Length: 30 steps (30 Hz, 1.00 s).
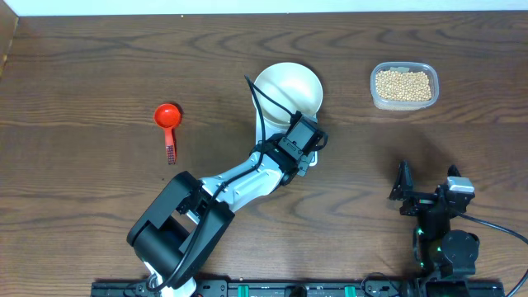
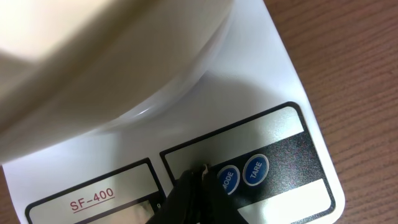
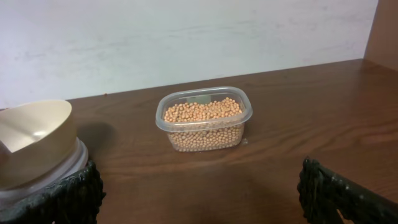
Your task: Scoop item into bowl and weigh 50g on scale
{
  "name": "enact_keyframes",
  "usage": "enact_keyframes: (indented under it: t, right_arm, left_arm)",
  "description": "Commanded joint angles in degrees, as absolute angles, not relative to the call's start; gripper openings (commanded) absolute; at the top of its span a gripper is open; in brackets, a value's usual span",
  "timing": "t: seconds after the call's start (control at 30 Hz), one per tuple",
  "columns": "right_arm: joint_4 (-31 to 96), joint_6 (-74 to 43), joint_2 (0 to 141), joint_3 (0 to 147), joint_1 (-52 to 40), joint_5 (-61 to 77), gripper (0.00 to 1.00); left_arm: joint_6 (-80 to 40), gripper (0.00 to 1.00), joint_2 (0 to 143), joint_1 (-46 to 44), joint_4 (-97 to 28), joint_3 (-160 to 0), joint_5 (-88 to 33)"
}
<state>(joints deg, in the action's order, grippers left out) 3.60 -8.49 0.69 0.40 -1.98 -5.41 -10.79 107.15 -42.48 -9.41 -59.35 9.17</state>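
Two arms work at a wooden tabletop (image 1: 82,66). The left gripper (image 2: 202,169) is closed on nothing, and its dark tip sits just beside the MODE button (image 2: 227,179), which has the TARE button (image 2: 255,169) next to it. Whether the tip touches the scale (image 2: 280,81) cannot be judged, and the fingers are cut off by the lower edge. The white bowl (image 1: 289,87) rests on the scale; in the left wrist view it is blurred and runs off the top left. From overhead its inside shows plain white, and the scale is partly hidden under the bowl and the left arm. The pale panel (image 2: 249,134) above the buttons gives no legible reading. The right gripper (image 1: 427,183) stands wide open, holding nothing, well apart from the clear tub (image 1: 372,87) holding the beans (image 1: 403,84). A red scoop (image 1: 168,117) lies at the left
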Motion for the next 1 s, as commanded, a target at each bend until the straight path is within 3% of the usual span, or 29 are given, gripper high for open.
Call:
enact_keyframes:
  t: [0.0,0.97]
  right_arm:
    - [3.68,-8.05,0.32,0.3,-2.46,-5.67,0.99]
    - [3.68,-8.05,0.32,0.3,-2.46,-5.67,0.99]
  left_arm:
    - [-11.99,0.07,113.21,-42.3,-13.04,-55.22,7.68]
    - [-15.38,0.07,115.66,-41.39,-12.82,-54.7,8.32]
